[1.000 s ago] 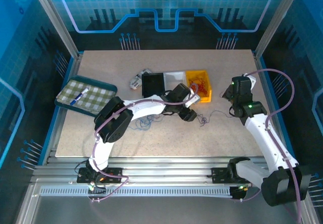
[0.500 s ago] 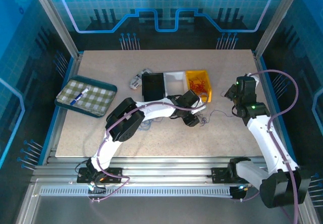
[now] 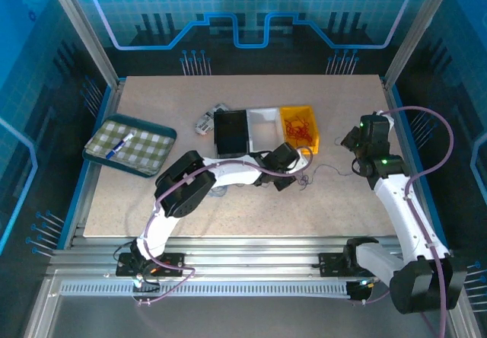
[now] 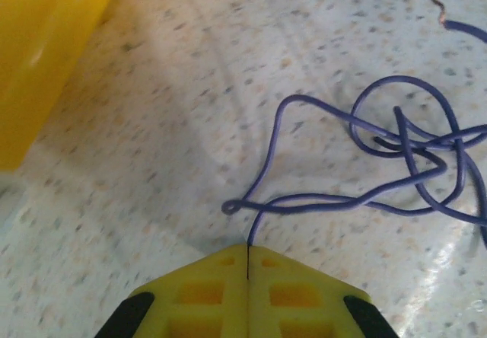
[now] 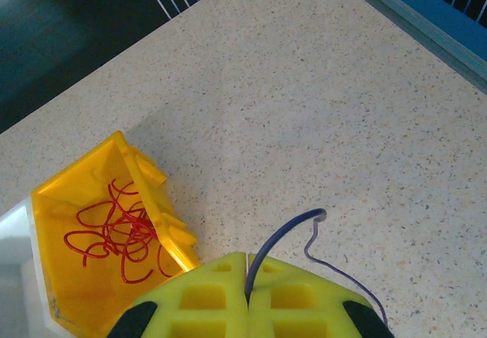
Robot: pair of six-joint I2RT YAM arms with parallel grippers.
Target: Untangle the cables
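Your left pincer [image 4: 248,258] clamps a blue cable [image 4: 319,206] lying on the bench [image 4: 175,125]; your right pincer [image 5: 246,275] clamps a blue strand [image 5: 289,224].

The speckled table [image 3: 342,102] carries a checked tray [image 3: 148,149], three bins [image 3: 264,121] and a tangled blue cable [image 4: 401,129].

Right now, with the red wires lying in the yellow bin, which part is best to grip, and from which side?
Grip the red wires at the dense middle of the bunch, where several loops cross; one pinch there likely catches something. Come from above: the yellow bin is open on top and its walls block the sides.
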